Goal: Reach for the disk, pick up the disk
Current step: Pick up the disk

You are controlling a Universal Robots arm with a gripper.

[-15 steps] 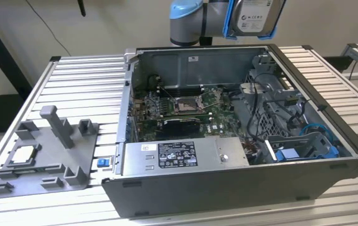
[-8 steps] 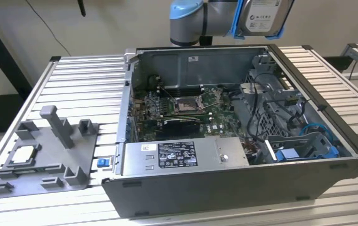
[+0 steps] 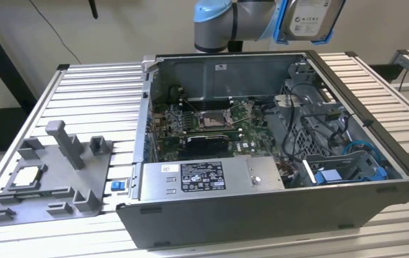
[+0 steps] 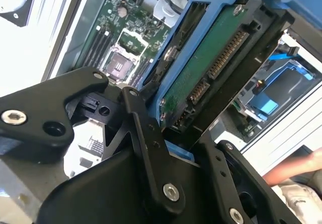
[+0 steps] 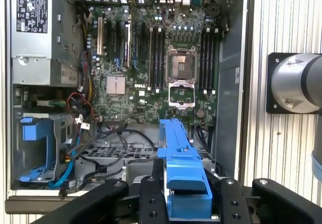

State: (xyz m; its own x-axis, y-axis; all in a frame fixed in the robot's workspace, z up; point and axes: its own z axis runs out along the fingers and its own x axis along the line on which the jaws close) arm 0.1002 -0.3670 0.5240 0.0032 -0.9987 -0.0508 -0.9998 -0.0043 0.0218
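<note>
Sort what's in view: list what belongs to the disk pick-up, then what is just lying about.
Part of the job:
- the disk in its blue bracket, held above the open computer case
- the gripper, shut on the disk's edge

Just lying about:
- grey fixture on the table, at the exterior view's left
- small square chip on that fixture
- power supply inside the case

My arm (image 3: 225, 24) is silver-grey tube with a light blue joint cap. My pincer (image 4: 166, 148) has matte black linkage bars fastened with silver hex-socket screws, and a black body.
</note>
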